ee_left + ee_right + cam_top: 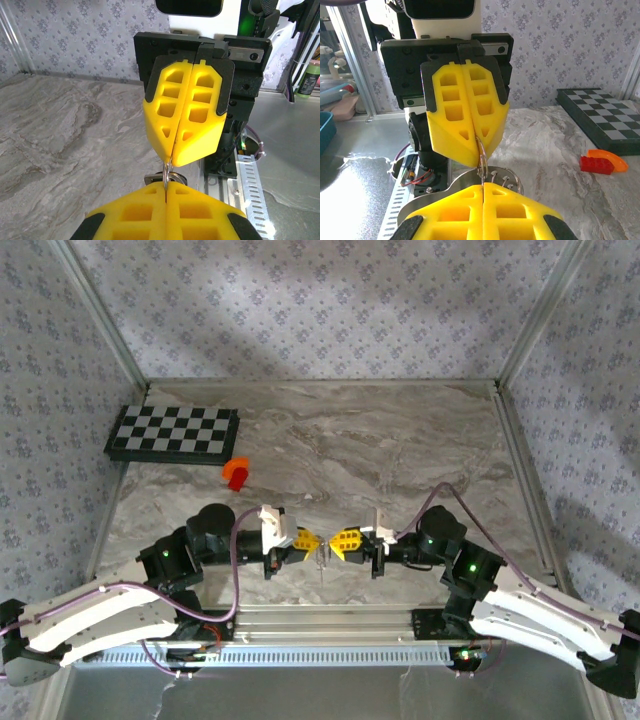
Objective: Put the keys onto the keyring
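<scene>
Left claw (312, 540) — pinched shut on keyring (481, 154) | right claw (338, 542) — pinched shut on same keyring | tips facing, almost touching

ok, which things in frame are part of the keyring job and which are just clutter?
In the job:
- keyring, pinched between the two fingertips
- left gripper, shut on it
- right gripper, shut on it

Lying about:
- checkerboard, far-left corner of the table
- orange-red block, just beside the board
</scene>
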Tool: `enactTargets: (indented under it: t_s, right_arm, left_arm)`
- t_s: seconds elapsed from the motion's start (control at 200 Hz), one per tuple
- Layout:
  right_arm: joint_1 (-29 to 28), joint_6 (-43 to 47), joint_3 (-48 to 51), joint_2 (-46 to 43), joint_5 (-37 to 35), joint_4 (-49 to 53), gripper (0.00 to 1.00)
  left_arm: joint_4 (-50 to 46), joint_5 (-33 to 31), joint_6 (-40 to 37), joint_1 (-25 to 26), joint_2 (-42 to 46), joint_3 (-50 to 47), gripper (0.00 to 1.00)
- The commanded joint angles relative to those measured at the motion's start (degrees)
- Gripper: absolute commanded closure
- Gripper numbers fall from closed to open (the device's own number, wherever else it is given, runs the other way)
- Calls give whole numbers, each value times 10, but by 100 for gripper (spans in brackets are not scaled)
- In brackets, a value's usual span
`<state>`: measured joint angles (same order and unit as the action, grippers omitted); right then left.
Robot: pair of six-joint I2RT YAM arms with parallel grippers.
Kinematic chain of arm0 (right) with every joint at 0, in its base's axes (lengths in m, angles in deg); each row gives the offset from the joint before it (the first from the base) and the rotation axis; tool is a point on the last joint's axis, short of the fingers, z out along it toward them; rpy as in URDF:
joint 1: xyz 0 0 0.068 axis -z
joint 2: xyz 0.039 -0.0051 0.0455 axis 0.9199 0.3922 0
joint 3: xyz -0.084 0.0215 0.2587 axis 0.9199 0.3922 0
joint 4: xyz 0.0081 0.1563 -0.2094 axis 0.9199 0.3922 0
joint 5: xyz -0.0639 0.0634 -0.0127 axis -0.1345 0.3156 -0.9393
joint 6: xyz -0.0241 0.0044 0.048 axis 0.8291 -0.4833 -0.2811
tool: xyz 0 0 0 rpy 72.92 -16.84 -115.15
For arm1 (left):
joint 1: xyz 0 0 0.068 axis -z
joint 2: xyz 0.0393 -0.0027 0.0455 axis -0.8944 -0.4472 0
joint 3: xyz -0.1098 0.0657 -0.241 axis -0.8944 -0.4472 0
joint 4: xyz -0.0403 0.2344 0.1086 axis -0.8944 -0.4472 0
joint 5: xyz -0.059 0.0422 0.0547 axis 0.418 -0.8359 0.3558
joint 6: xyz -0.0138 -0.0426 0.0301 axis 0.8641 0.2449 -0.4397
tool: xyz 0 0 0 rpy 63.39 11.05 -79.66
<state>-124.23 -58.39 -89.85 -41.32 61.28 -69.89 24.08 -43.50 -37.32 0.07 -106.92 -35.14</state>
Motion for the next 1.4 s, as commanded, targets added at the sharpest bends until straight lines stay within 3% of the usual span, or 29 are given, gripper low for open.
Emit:
enactTargets:
  t_s: [0.0,0.825,1.049,1.394]
  right_arm:
    - [-5,5,-17,1,1,-25,100]
    - [-10,3,-18,-3,-6,-33,100]
    - [-7,-8,-9,-30,-76,44,100]
    - [19,-53,35,-4,-91,56,100]
  left_arm:
    - [18,5,-7,4,0,21,100]
    - [-5,-12,-10,4,-3,31,100]
    - [-26,-138,-7,4,3,25,100]
    - [6,-192,-11,2,21,-23,100]
